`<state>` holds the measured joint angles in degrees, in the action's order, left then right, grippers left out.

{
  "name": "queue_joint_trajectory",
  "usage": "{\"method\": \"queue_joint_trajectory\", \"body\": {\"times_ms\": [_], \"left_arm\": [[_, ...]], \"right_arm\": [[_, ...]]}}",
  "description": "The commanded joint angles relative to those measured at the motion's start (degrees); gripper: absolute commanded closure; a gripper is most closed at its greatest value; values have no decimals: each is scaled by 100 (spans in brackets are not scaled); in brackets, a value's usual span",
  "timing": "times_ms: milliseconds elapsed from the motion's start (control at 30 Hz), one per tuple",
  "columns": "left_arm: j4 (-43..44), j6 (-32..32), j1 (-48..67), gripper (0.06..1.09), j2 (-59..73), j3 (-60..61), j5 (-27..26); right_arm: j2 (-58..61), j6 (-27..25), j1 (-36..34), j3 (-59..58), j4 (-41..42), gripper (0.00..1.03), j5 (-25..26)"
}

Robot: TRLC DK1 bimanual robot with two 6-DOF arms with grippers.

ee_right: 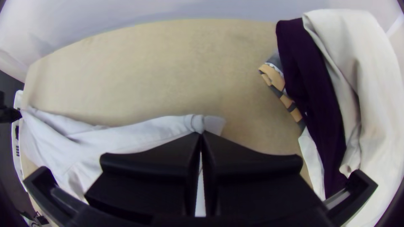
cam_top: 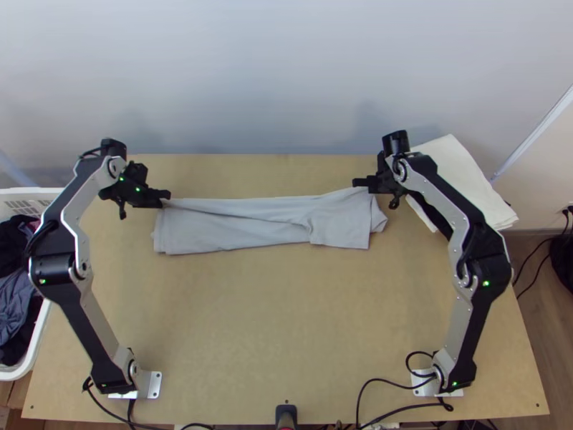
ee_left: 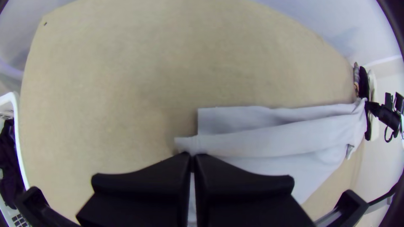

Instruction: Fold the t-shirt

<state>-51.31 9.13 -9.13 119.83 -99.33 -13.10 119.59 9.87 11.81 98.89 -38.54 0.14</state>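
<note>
The pale grey t-shirt (cam_top: 236, 226) lies as a long, narrow strip across the bench (cam_top: 286, 315), nearer the far edge than the near one and roughly parallel to it. It is folded into layers: a crease slants from its far left corner toward the middle, where the cloth puckers, and the right end makes a squarish flap with rumpled fabric poking out beside it.

The left gripper (cam_top: 168, 195) has its jaws closed on the far left corner — cloth pinched right at the tips. The right gripper (cam_top: 355, 183) is closed too, its jaws nipping the far edge near the right end, with a little rippled fold at the tips.

At the bench's far right corner sit a cream cloth (cam_top: 465, 179), a dark purple cloth (ee_right: 311, 92) and a patterned cloth (ee_right: 277, 80) — close together. A white basket (cam_top: 36, 344) of dark clothes (cam_top: 16, 294) stands beside the left edge.
</note>
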Motion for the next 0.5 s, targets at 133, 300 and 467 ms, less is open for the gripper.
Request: {"method": "queue_joint_trajectory", "body": {"times_ms": [133,300,467], "left_arm": [[262,-209,-19,104,-12,265,-52],[385,-280,-19,87,-425,608,-43],[455,-297,-98,11,-1129,845,-43]], "right_arm": [[425,-134,-4,139,5,100,373],[346,-143,-12,297,-118,87,416],[-437,-152,-4,376,-312,37,416]]}}
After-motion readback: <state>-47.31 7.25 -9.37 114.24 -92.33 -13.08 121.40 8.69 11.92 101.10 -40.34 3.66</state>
